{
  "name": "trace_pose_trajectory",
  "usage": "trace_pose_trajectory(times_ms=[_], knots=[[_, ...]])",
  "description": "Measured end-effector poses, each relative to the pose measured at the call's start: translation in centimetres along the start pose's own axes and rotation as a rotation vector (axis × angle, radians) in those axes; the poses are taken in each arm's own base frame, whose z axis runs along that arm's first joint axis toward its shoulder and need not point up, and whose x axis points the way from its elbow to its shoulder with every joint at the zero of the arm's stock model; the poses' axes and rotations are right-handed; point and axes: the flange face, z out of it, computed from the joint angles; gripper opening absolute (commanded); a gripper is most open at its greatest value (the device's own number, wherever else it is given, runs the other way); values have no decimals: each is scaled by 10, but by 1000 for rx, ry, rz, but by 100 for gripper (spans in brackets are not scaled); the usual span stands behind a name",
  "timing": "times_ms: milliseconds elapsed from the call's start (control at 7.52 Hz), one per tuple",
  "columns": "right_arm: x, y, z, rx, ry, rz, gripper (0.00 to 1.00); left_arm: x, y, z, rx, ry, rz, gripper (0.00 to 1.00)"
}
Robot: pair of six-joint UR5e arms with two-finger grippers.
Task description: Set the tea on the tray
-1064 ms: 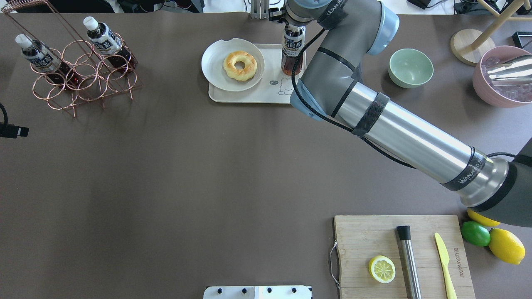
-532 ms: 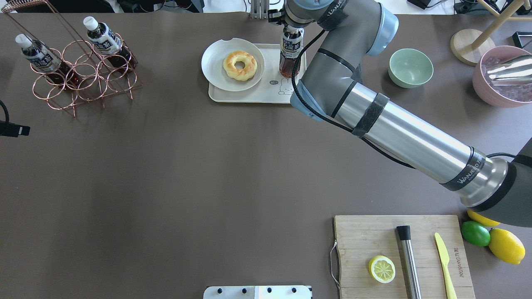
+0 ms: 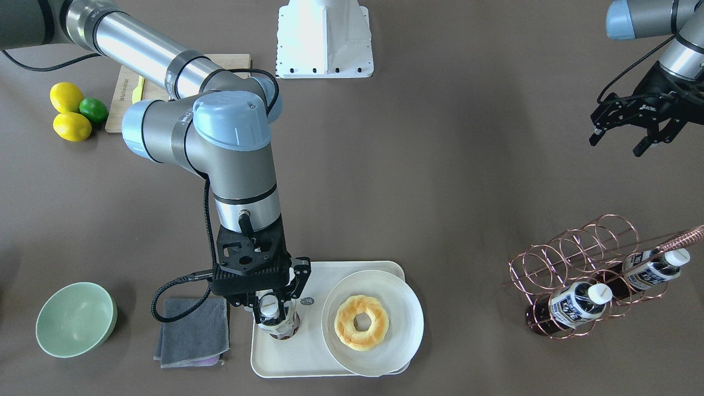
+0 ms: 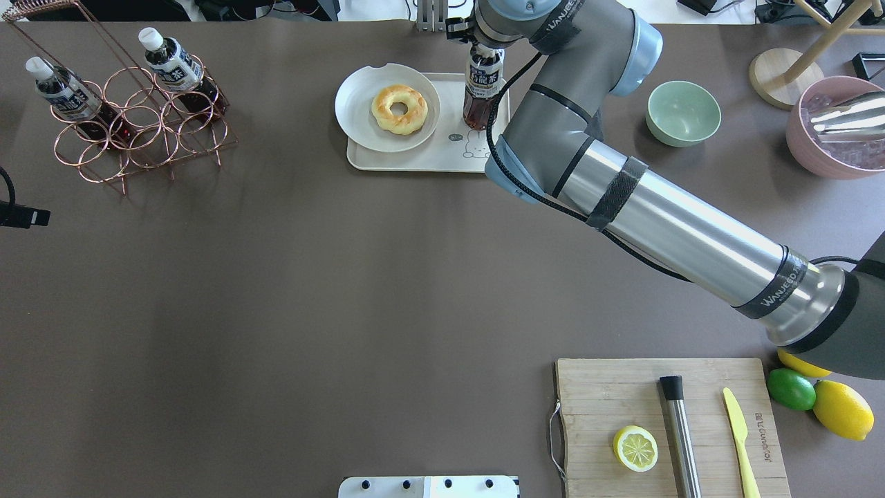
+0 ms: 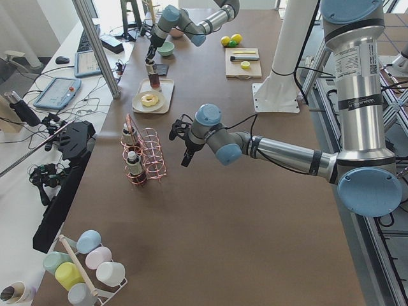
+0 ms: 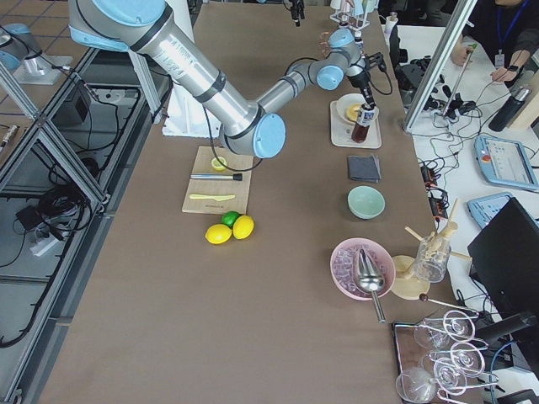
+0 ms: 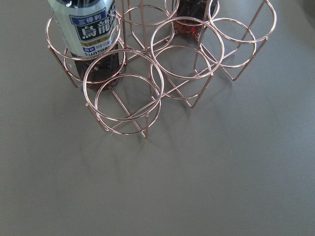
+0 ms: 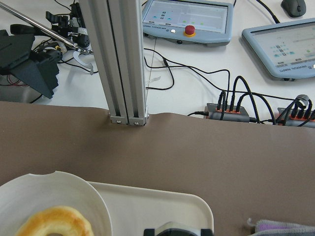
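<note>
One tea [image 4: 482, 83] stands upright on the tray [image 4: 415, 160], which also carries a plate [image 4: 359, 104] with a doughnut [image 4: 399, 108], and the right gripper [image 3: 271, 314] clamps the tea's neck from above. Well apart from the tray, the left gripper [image 3: 616, 144] hangs with jaws spread wide.

The tea [image 4: 481, 90] is lower now. From above it looks about the same size as in both earlier pictures, and its base seems to rest on the tray [image 4: 429, 158]. In the overhead view it also appears a little closer to the plate [image 4: 359, 104]. The wrist of the right arm [image 4: 574, 104] has come down together with it.
</note>
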Motion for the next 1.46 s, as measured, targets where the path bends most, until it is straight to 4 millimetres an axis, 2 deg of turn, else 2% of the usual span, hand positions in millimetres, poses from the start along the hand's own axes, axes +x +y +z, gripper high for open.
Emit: trace_pose_trajectory(times_ms=[532, 798, 931, 1064, 1197, 1330, 1464], knots=[[-1, -5, -5, -2, -12, 30, 100, 0, 0, 0, -1, 1, 0, 99], [18, -39, -25, -65, -67, 80, 100, 1, 1, -1, -3, 6, 1, 99], [36, -56, -39, -120, -80, 108, 100, 0, 2, -3, -10, 19, 0, 99], [59, -67, -57, -175, -66, 134, 100, -10, 2, -13, -8, 26, -1, 99], [86, -67, -76, -221, -41, 144, 100, -30, 2, -28, -4, 30, 12, 99], [123, -59, -94, -262, -10, 133, 100, -55, 5, -45, -6, 26, 27, 99], [174, -49, -111, -299, 16, 106, 100, -82, 7, -62, -16, 5, 46, 99]])
